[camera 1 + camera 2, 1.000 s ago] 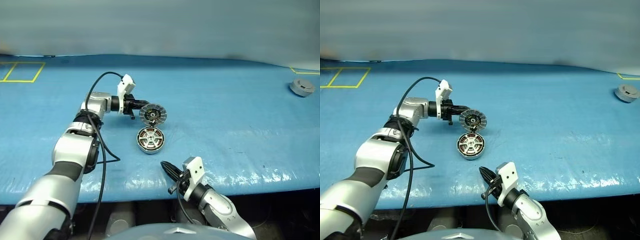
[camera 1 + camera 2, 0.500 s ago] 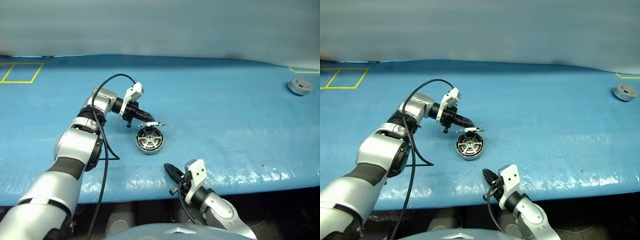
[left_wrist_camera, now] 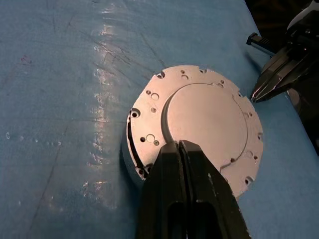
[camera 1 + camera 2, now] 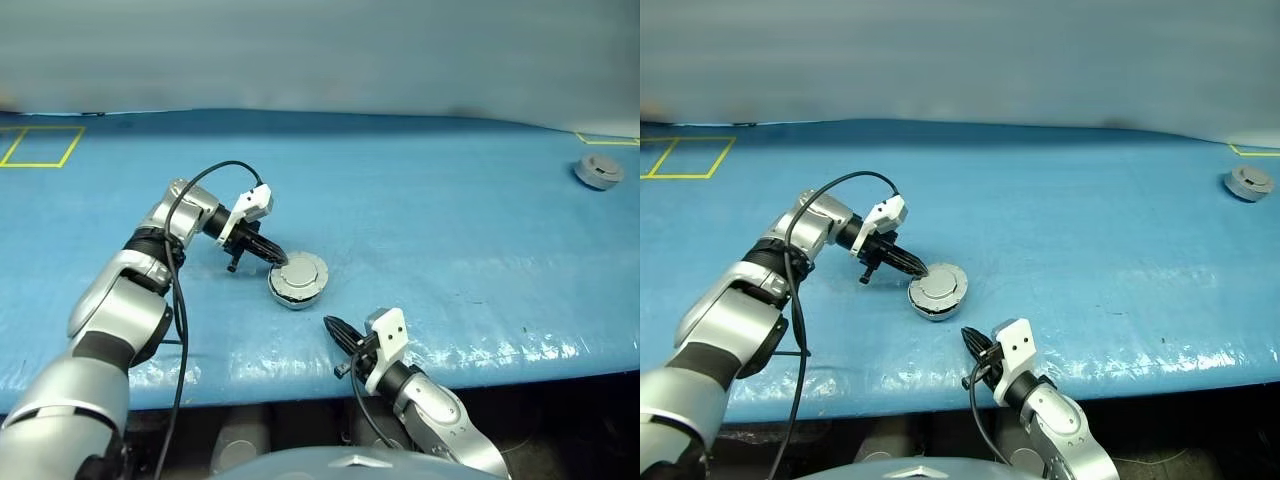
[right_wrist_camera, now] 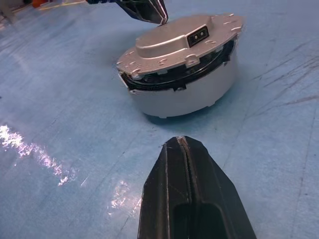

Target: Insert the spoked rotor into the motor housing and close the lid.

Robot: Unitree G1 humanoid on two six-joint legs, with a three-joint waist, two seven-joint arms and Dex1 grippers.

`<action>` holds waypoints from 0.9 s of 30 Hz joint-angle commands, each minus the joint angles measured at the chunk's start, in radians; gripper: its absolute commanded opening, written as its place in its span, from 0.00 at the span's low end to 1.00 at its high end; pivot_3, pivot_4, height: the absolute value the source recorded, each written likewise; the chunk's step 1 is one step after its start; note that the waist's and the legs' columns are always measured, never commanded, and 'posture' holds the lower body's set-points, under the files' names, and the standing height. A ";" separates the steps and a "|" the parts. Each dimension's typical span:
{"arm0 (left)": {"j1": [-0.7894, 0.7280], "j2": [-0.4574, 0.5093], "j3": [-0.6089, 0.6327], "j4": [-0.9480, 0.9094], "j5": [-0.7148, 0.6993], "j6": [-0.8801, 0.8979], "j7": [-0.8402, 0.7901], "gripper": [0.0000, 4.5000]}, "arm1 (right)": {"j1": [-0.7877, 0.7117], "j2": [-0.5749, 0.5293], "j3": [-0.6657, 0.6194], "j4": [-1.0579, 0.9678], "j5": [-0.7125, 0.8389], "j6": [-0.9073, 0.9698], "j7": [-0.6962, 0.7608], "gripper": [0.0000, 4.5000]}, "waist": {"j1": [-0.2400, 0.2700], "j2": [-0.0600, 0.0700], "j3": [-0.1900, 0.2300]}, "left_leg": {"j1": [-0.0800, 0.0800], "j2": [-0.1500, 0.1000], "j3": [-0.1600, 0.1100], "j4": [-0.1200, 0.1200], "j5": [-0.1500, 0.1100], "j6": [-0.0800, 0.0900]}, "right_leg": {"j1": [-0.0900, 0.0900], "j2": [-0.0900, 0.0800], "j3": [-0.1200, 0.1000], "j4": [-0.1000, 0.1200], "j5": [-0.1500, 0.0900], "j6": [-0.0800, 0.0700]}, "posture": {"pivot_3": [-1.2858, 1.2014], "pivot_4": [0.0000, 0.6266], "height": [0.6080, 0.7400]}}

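The motor housing stands on the blue table, near its front middle. The lid lies flat on top of it, plain grey face with raised centre up. A thin dark gap shows under the lid's rim on my side. The spoked rotor is hidden. My left gripper is shut, its tips resting on the lid's left edge. Just in front of the housing, near the table's front edge, my right gripper points at it, shut and empty, a short way off.
A separate grey puck sits at the far right of the blue table cover. A yellow taped square marks the far left. A black cable loops over my left arm. The table's front edge runs just behind my right gripper.
The lid has swung from standing upright, finned face showing, down flat onto the housing, covering the rotor. My left gripper followed it down and toward me. The right gripper has stayed put.
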 commanded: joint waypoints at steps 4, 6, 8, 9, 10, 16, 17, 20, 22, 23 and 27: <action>0.166 0.054 0.281 -0.489 -0.187 0.194 0.129 0.01 | -0.038 -0.035 -0.096 -0.096 0.017 0.029 -0.022 0.00 | 0.003 0.000 0.000 | -0.001 0.002 0.000 0.000 0.000 0.000 | 0.000 -0.001 0.001 0.000 0.000 0.000 | 0.52 0.24 1.00; 0.283 0.048 0.349 -0.689 -0.211 0.266 0.272 0.01 | -0.091 -0.056 -0.133 -0.118 0.032 0.073 -0.017 0.00 | -0.003 0.002 0.000 | 0.001 0.001 0.001 0.000 0.000 0.001 | 0.000 -0.001 0.002 0.000 0.000 0.000 | 0.52 0.24 1.00; 0.388 0.030 0.395 -0.850 -0.213 0.323 0.411 0.01 | -0.153 -0.072 -0.158 -0.126 0.036 0.131 -0.025 0.00 | -0.003 0.002 0.000 | 0.003 0.003 0.002 0.000 0.000 0.001 | 0.002 -0.001 0.003 0.001 0.000 0.000 | 0.52 0.24 1.00; 0.438 0.018 0.412 -0.916 -0.209 0.346 0.478 0.01 | -0.187 -0.078 -0.165 -0.123 0.029 0.163 -0.035 0.00 | -0.003 0.002 0.000 | 0.004 0.002 0.002 0.000 0.000 0.001 | 0.002 -0.001 0.003 0.001 0.000 0.000 | 0.52 0.24 1.00; 0.493 -0.001 0.431 -0.980 -0.199 0.355 0.552 0.01 | -0.227 -0.084 -0.169 -0.117 0.021 0.202 -0.045 0.00 | 0.000 0.002 0.000 | 0.004 0.003 0.002 0.000 0.000 0.001 | 0.002 0.000 0.003 0.001 0.000 0.001 | 0.52 0.24 1.00; 0.782 -0.162 0.523 -1.237 -0.134 0.289 0.924 0.00 | -0.423 -0.131 -0.114 -0.101 0.020 0.324 0.024 0.21 | 0.005 0.002 0.000 | 0.005 0.000 0.002 0.000 0.000 0.000 | 0.002 0.000 0.003 0.003 0.001 0.000 | 0.52 0.24 1.00; 0.825 -0.172 0.520 -1.263 -0.117 0.266 0.947 0.00 | -0.448 -0.134 -0.104 -0.100 0.025 0.339 0.038 0.27 | 0.006 0.002 0.000 | 0.005 0.000 0.002 0.000 0.000 0.000 | 0.002 0.000 0.003 0.002 0.003 -0.002 | 0.52 0.24 1.00; 0.962 -0.172 0.499 -1.334 -0.085 0.191 0.959 0.00 | -0.522 -0.140 -0.074 -0.073 0.032 0.376 0.082 0.50 | 0.007 0.002 0.000 | 0.005 0.000 0.002 0.000 0.000 0.000 | 0.002 0.000 0.003 0.002 0.004 -0.004 | 0.52 0.24 1.00; 1.055 -0.201 0.513 -1.369 -0.107 0.132 0.970 0.00 | -0.570 -0.140 -0.051 -0.045 0.031 0.390 0.110 0.65 | 0.006 0.002 0.000 | 0.005 0.000 0.003 -0.001 0.000 0.000 | 0.003 0.000 0.003 0.002 0.004 -0.004 | 0.52 0.24 1.00; 1.090 -0.215 0.522 -1.382 -0.122 0.108 0.973 0.00 | -0.587 -0.137 -0.042 -0.034 0.029 0.396 0.117 0.72 | 0.004 0.002 0.000 | 0.005 0.000 0.003 0.000 0.000 0.000 | 0.002 -0.001 0.003 0.001 0.004 -0.004 | 0.52 0.24 1.00; 1.240 -0.222 0.510 -1.402 -0.105 0.017 0.967 0.00 | -0.649 -0.109 -0.006 0.016 0.017 0.417 0.125 1.00 | 0.005 0.002 0.000 | 0.005 0.000 0.004 0.000 0.000 0.000 | 0.002 -0.001 0.004 0.001 0.003 -0.002 | 0.52 0.24 1.00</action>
